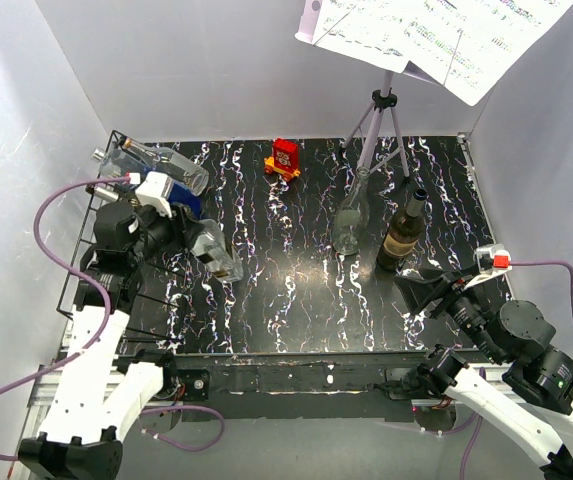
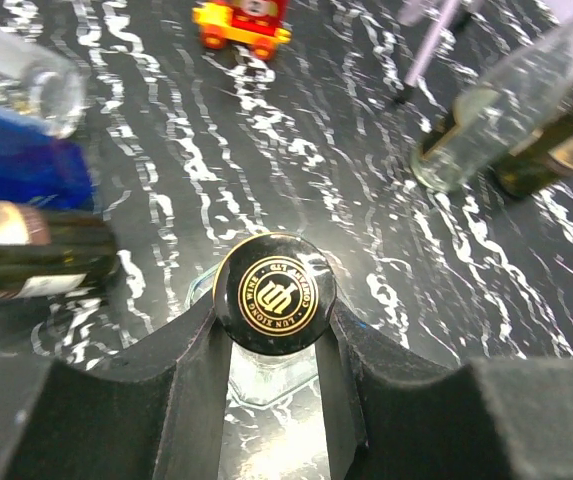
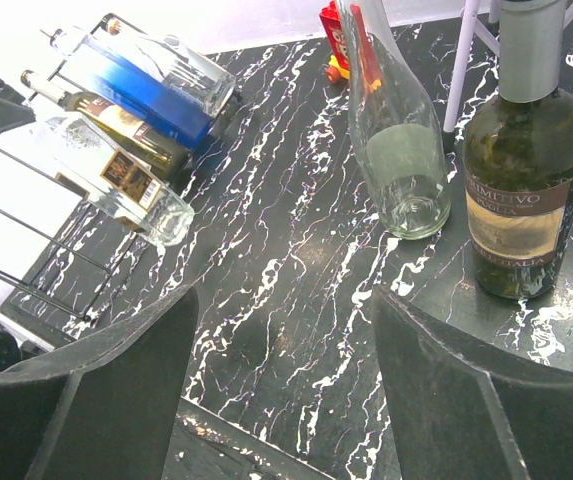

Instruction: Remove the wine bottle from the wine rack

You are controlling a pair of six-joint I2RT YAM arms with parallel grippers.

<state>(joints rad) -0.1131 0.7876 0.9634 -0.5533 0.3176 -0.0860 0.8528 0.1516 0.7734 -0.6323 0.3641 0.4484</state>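
Observation:
The black wire wine rack (image 1: 91, 262) stands at the table's left edge and also shows in the right wrist view (image 3: 26, 215). My left gripper (image 1: 173, 233) is shut on the black gold-printed cap (image 2: 274, 293) of a clear square wine bottle (image 1: 216, 252). The bottle slants down to the right, its base past the rack's edge over the table (image 3: 116, 175). Other bottles lie on the rack: a clear one (image 1: 156, 162), a blue one (image 1: 183, 197) and a dark one (image 2: 36, 250). My right gripper (image 1: 431, 285) is open and empty at the front right (image 3: 284, 300).
A clear bottle (image 1: 351, 215) and a dark wine bottle (image 1: 404, 232) stand upright right of centre. A red toy (image 1: 285, 158) sits at the back. A grey tripod music stand (image 1: 381, 120) with sheet music stands at the back right. White walls enclose the table.

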